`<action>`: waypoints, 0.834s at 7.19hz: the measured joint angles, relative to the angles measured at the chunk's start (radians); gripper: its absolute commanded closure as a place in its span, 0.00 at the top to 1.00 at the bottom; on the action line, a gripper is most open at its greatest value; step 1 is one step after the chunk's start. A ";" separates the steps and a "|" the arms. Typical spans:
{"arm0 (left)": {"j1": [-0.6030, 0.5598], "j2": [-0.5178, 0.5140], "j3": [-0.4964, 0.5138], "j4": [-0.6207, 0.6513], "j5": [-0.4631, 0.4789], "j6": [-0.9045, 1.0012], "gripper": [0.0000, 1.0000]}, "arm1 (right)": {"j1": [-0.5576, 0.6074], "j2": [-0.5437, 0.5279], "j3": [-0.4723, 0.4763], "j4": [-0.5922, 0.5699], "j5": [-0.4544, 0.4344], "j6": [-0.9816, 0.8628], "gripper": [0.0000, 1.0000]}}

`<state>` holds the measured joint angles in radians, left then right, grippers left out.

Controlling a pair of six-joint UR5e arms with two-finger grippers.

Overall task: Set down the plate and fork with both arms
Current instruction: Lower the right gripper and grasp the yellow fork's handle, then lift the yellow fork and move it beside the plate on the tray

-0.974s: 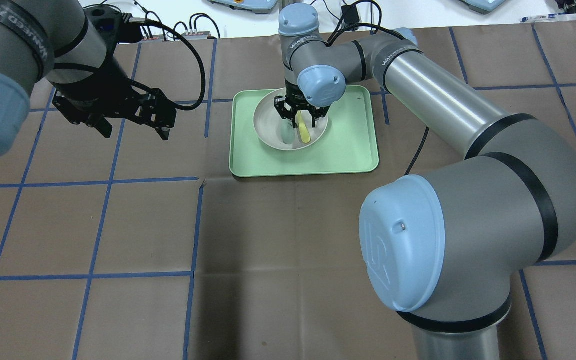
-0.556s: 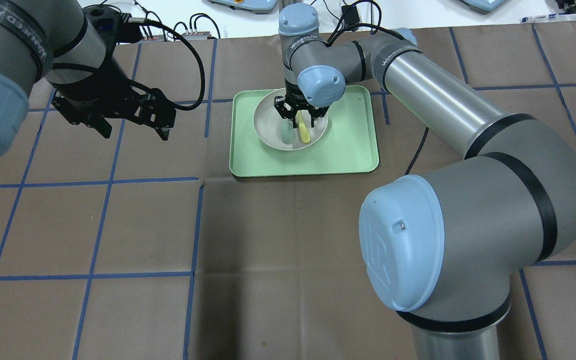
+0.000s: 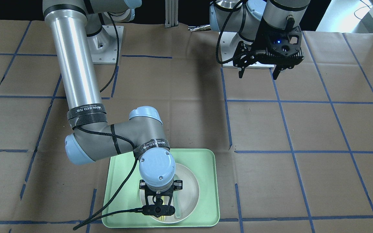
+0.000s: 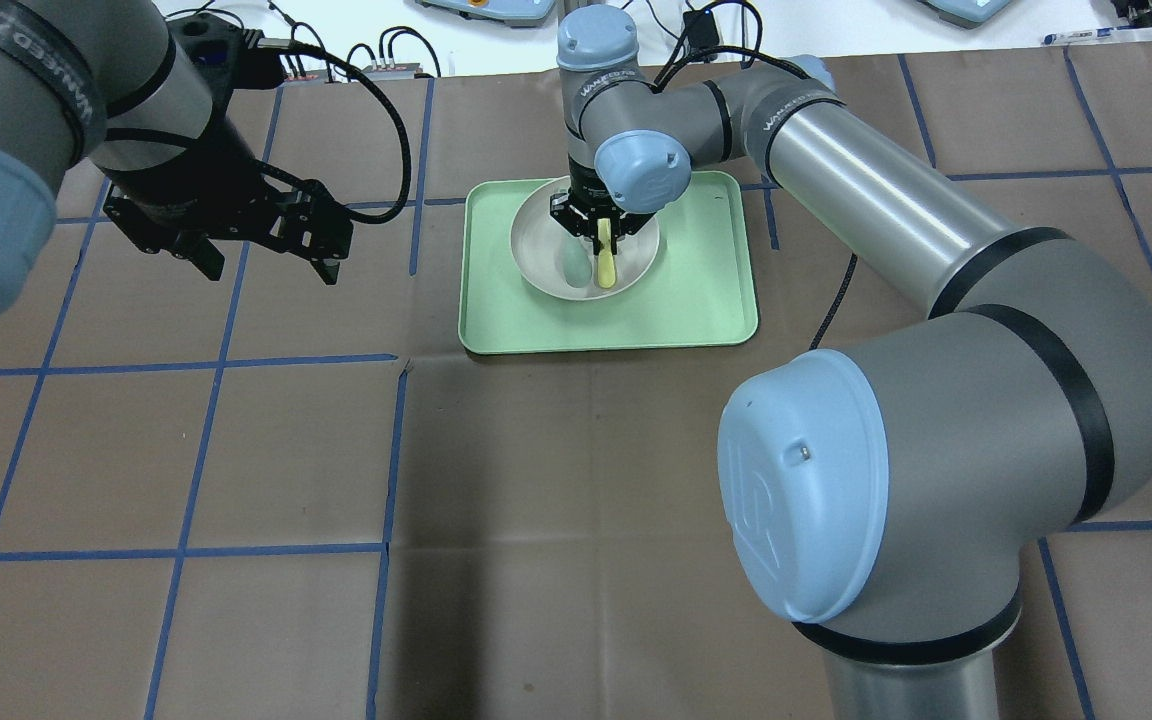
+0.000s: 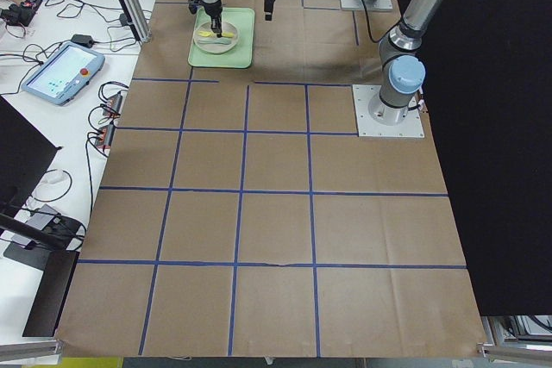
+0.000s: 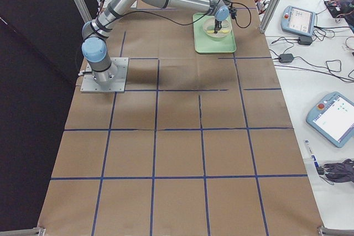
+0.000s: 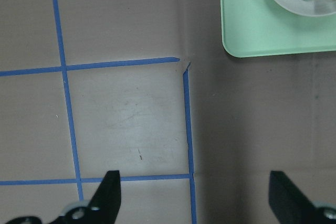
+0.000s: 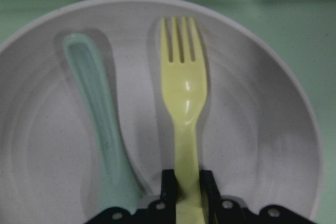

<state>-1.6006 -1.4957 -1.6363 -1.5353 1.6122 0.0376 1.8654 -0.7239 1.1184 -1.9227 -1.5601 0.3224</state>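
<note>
One fork (image 8: 181, 93), pale yellow, is over the middle of one off-white plate (image 8: 262, 129), tines pointing away from the wrist camera. One grey-green spoon (image 8: 97, 114) lies in the plate just beside the fork, roughly parallel to it and not touching. The plate sits inside one pale green tray (image 4: 706, 290) on the brown papered surface (image 4: 236, 450).

The handle end of the fork sticks out past the fingers of the right tool (image 8: 186, 182). In the front-facing view the wrist covers nearly all of the fork. Whether the fork rests on the plate or is raised off it cannot be determined.

Two tools are present. The right tool is clamped on the fork handle, fingers pressed against both sides. The left tool (image 7: 193, 190) hangs over bare surface, well apart from the tray, fingers spread wide and holding nothing.
</note>
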 measured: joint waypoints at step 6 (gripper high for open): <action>0.001 -0.001 0.000 0.000 0.000 -0.001 1.00 | 0.004 -0.024 -0.042 0.041 0.000 0.019 0.03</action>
<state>-1.6000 -1.4971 -1.6368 -1.5355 1.6122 0.0368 1.8691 -0.7483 1.0766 -1.8821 -1.5605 0.3418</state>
